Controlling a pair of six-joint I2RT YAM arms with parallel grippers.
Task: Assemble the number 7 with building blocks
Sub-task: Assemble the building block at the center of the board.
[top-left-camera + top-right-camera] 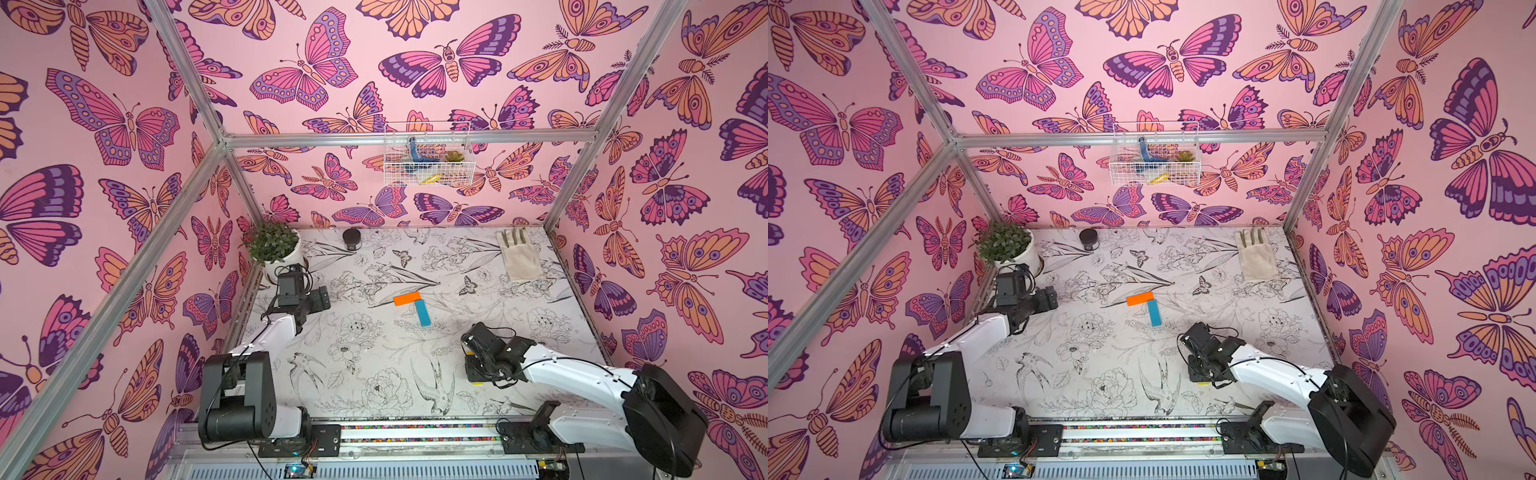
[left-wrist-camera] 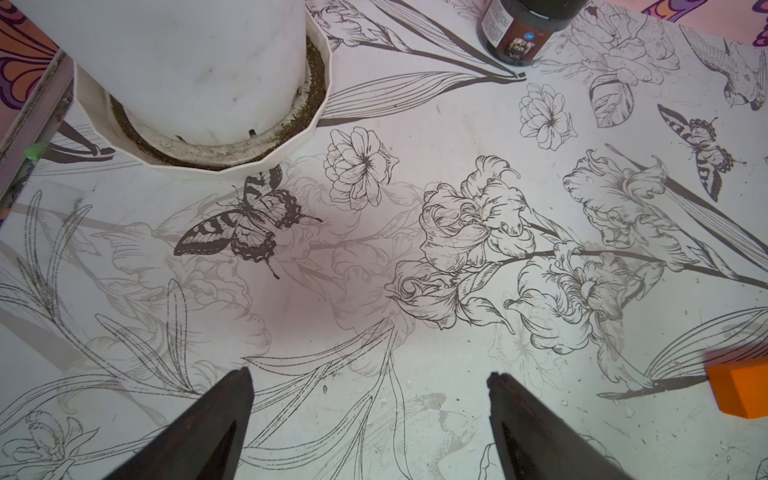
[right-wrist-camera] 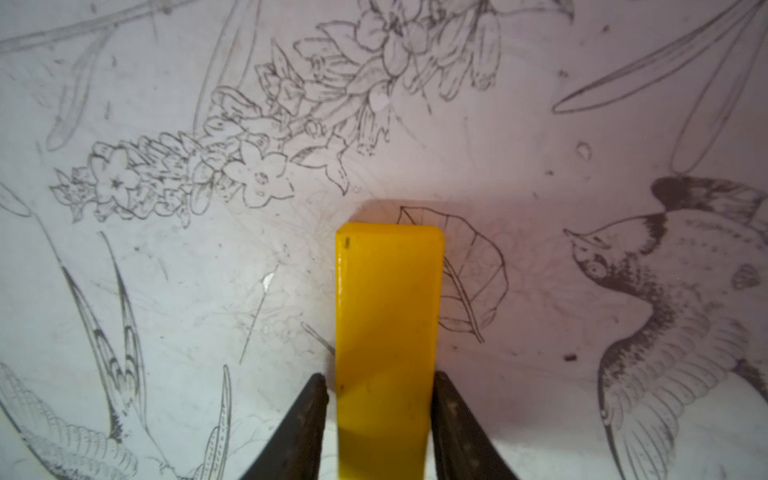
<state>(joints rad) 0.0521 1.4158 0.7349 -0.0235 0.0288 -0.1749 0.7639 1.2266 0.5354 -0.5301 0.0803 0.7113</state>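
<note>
Linework of flowers, birds and butterflies in black across the white desk (image 1: pixel 316 374), scuffed and speckled in the wrist views. Orange bar (image 1: pixel 407 298) flat near the middle, lying crosswise, matte, a thin rectangle with crisp corners. Light blue bar (image 1: pixel 422 312) of the same flat shape, far end meeting the orange bar's end on the right arm's side, running back toward the arms at a slight slant.

Yellow bar (image 3: pixel 388 332) well apart from that pair, nearer the front edge, under the wrist of the right arm (image 1: pixel 582 374); smooth with a faint sheen and softly rounded corners; right jaws closed on its two long edges, dark tapered tips pressed to either side; cannot tell whether lifted off the desk.

Left arm (image 1: pixel 270 332) off beside the white pot (image 2: pixel 199 70) in its faceted saucer (image 2: pixel 291 141); left jaws spread wide, only printed sheet between them. Dark jar (image 1: pixel 351 239) and beige cloth glove (image 1: pixel 519 257) along the back edge.
</note>
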